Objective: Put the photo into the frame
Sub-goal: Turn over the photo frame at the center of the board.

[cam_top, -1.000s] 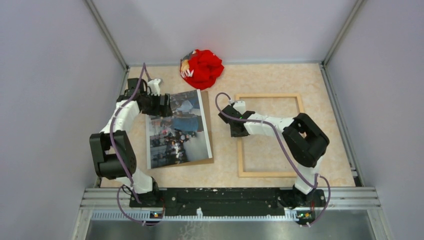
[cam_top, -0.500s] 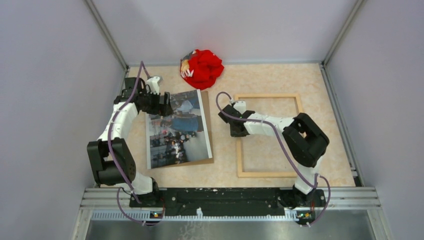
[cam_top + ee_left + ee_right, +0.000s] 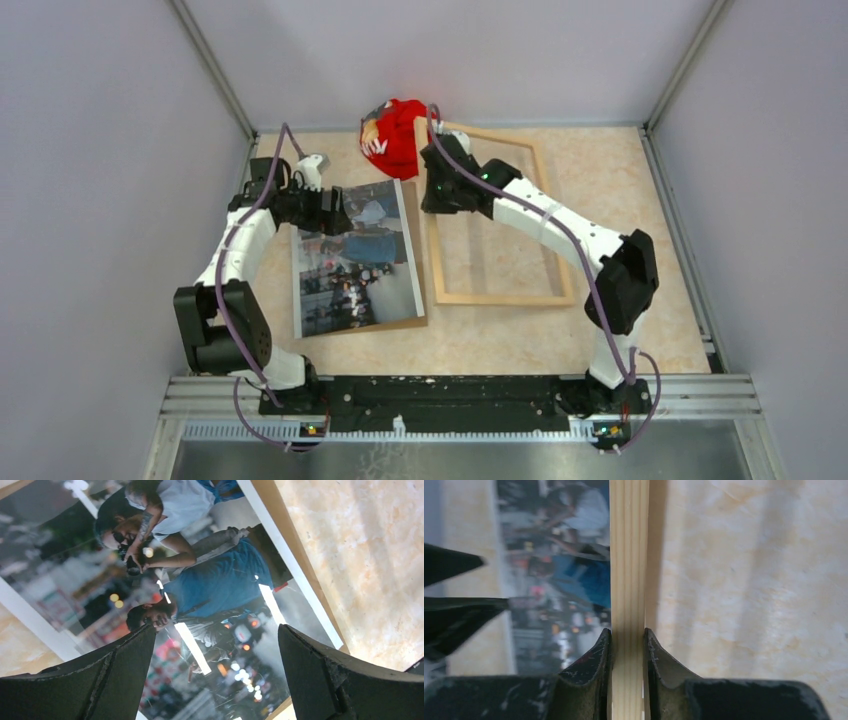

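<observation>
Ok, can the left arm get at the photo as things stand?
Probably yes. On the left arm the jaws stand open directly above the photo, with nothing between them and the print. The frame, clamped in the right jaws, is off to its right.

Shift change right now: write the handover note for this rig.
Left gripper: open above the photo, holding nothing.
Right gripper: shut on the left rail of the frame.
The photo lies on the backing board, left of the frame.
Done: frame gripped.
Left: get the photo into the frame.
</observation>
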